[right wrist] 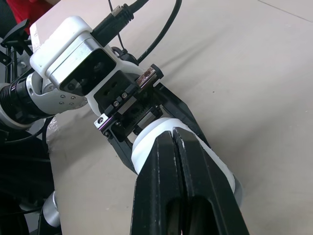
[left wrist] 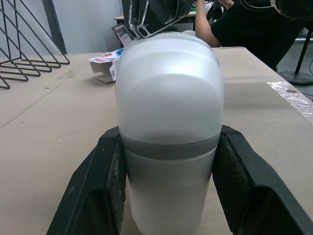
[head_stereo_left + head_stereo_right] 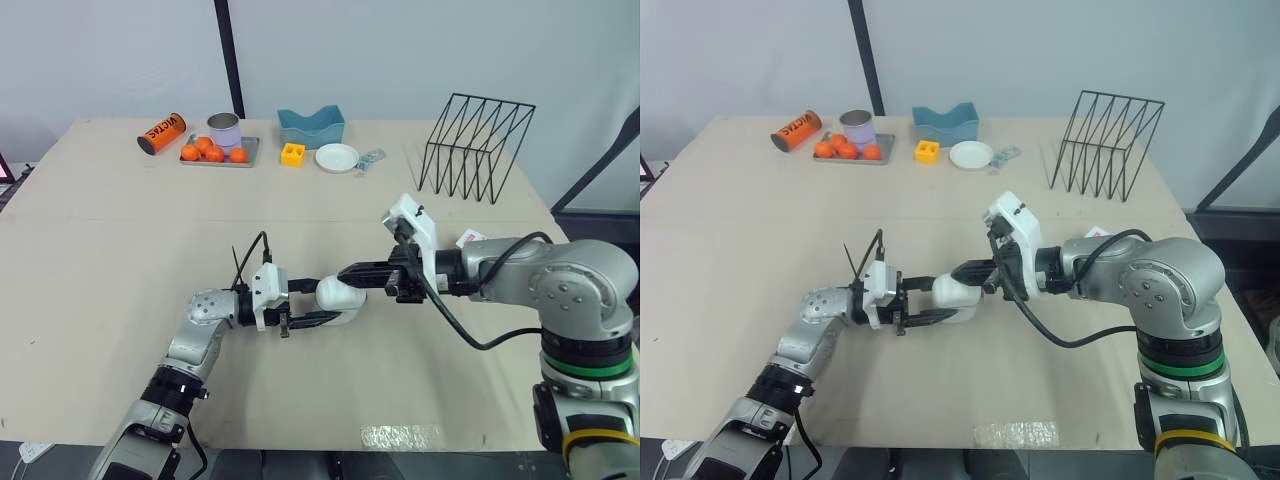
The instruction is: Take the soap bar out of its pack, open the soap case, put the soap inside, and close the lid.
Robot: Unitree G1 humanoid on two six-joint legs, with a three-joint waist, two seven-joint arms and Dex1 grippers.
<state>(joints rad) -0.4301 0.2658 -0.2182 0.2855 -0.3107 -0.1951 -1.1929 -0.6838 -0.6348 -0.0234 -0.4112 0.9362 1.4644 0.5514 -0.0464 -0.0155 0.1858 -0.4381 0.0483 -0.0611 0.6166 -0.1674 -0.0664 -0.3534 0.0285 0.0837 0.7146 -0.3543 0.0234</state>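
Note:
The soap case (image 3: 338, 297) is a rounded white box with its lid down, held just above the table near the middle. My left gripper (image 3: 345, 301) is shut on it, one black finger (image 2: 100, 186) on each side of the base. My right gripper (image 1: 172, 135) is shut, its two fingers pressed together with the tips resting on top of the lid (image 2: 168, 83). The red and white soap pack (image 3: 470, 238) lies on the table behind my right arm, also visible as the soap pack (image 2: 105, 66) in the left wrist view. I cannot tell whether the soap is inside the case.
At the back stand a black wire rack (image 3: 478, 145), an orange can (image 3: 162, 133), a metal tray (image 3: 247, 157) with oranges and a cup, a blue holder (image 3: 311, 126), a yellow block (image 3: 292, 153) and a white plate (image 3: 336, 157). A person (image 2: 254, 24) sits beyond the table.

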